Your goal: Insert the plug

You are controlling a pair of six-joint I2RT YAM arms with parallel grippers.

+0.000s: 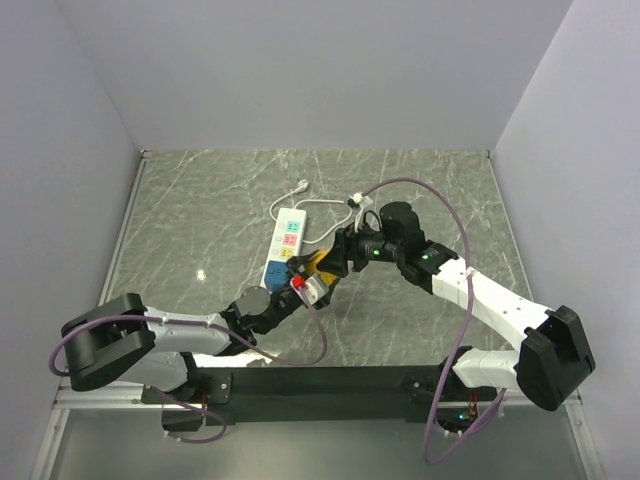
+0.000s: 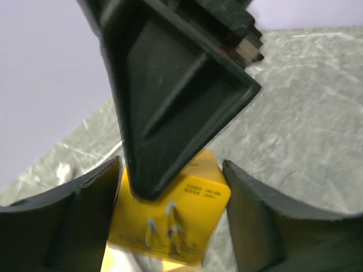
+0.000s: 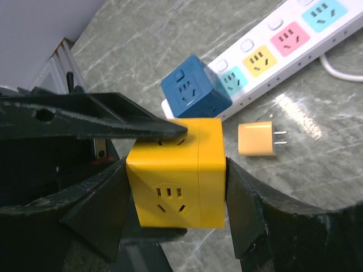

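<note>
Two grippers meet at the yellow cube plug (image 3: pixel 176 181), lifted near the power strip (image 3: pixel 295 39) — the right gripper (image 3: pixel 176 170) clamps its flat sides, whether the left gripper (image 2: pixel 170 175) grips we cannot tell — it looks light, rigid and smooth, so we hold flat faces, not the prongs (image 2: pixel 161 229)

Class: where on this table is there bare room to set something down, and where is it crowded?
Free: marble between the left wall and the power strip; the band beyond the white cable; the corner right of the right arm. Crowded: the centre, where strip, blue cube, yellow cube, left gripper and right gripper meet.
</note>
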